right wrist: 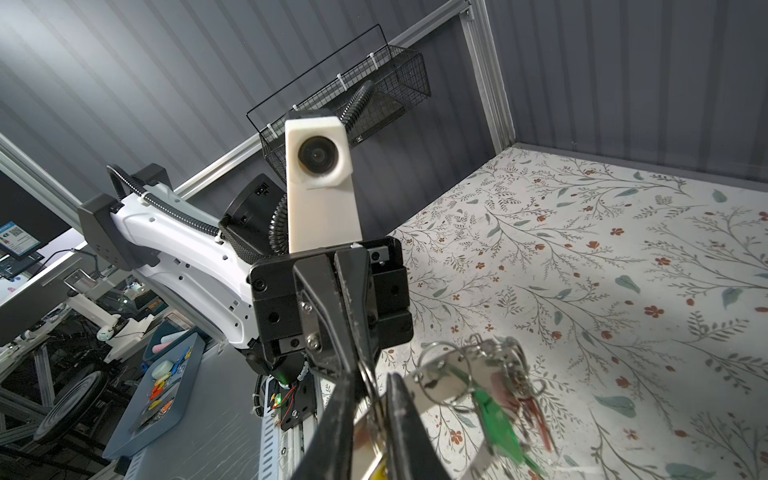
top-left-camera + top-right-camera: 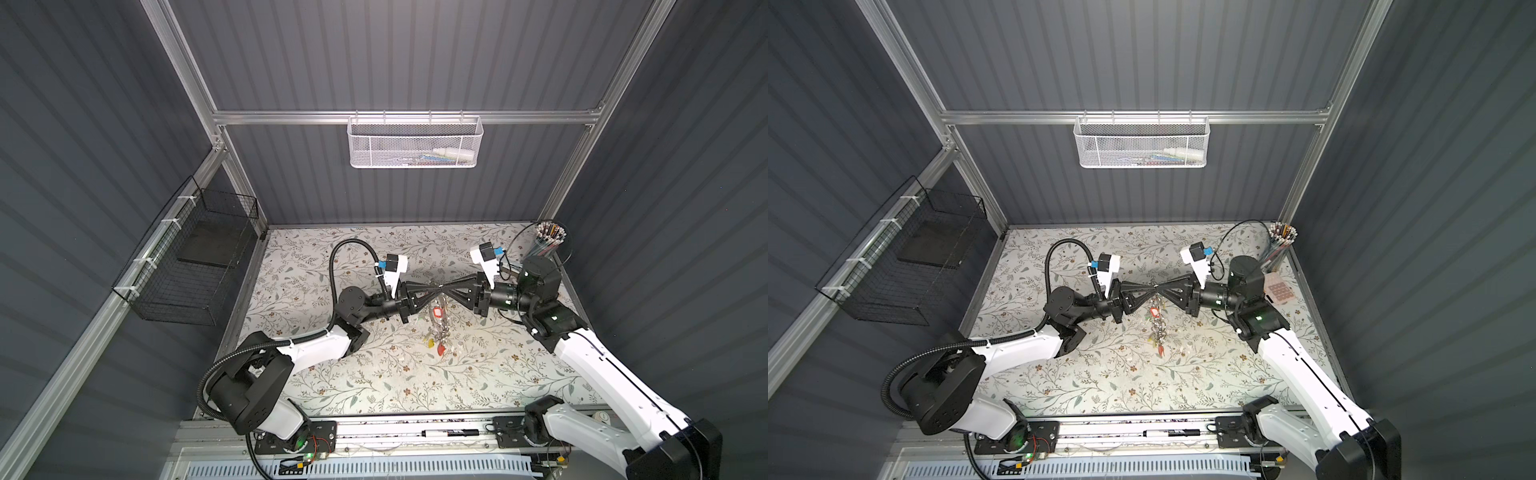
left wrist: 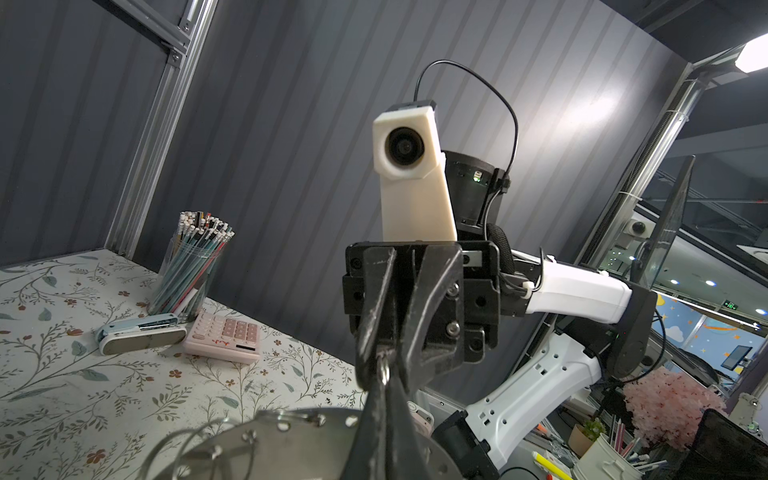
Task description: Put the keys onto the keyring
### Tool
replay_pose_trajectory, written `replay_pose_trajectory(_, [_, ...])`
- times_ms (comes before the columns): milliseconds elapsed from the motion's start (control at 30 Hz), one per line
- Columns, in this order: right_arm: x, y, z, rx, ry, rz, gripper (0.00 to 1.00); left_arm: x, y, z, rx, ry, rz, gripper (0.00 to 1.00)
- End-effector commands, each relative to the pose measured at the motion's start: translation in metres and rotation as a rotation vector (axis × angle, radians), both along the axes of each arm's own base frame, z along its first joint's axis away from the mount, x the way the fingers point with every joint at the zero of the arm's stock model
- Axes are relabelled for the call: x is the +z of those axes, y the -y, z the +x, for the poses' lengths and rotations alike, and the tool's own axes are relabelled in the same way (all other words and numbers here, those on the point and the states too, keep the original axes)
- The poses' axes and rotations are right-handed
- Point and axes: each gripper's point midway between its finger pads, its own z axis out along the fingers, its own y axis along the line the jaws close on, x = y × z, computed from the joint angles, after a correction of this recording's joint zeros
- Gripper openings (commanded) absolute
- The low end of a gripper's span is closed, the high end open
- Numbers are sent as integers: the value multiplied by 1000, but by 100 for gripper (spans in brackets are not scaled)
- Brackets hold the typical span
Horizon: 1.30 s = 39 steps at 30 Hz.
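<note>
In both top views the left gripper (image 2: 430,290) and right gripper (image 2: 448,290) meet tip to tip above the middle of the table (image 2: 332,374). The keyring (image 2: 441,322) dangles just below that meeting point. It is probably held up so that its weight pulls the bunch straight and leaves one link free to work on. Several keys (image 2: 437,311) hang in the bunch, showing red and yellow tags, and I cannot tell whether the lowest touch the table. In the left wrist view the left gripper (image 3: 384,384) is clamped on a small split ring (image 3: 384,368), and the right gripper's fingers (image 3: 370,316) converge on that same ring from the opposite side. The keyring (image 3: 299,436) below is a flat grey plate, pierced with holes along its rim and strung with thin wire loops. In the right wrist view the left gripper (image 1: 360,365) has its jaws pressed together at the split ring (image 1: 368,376). The right gripper (image 1: 372,386) is drawn in narrowly about it but stands slightly open. The left gripper's pinch seems meant to steady the ring for threading. The keyring (image 1: 444,376) hangs beside it, with green and red tags blurred underneath.
</note>
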Motion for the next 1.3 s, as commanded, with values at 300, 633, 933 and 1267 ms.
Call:
replay_pose_trajectory(300, [-8, -3, -6, 33, -8, -2, 20, 32, -15, 1, 42, 82, -77, 0])
replay_pose_trajectory(633, [-10, -3, -5, 37, -13, 4, 13, 32, -14, -1, 29, 79, -73, 0])
replay_pose_trajectory(933, [-3, -4, -6, 49, -4, 28, 9, 28, -13, 0, 25, 68, -67, 0])
replay_pose_trajectory(1267, [-3, -4, -8, 46, 2, 31, 0, 18, -13, -1, 26, 56, -6, 0])
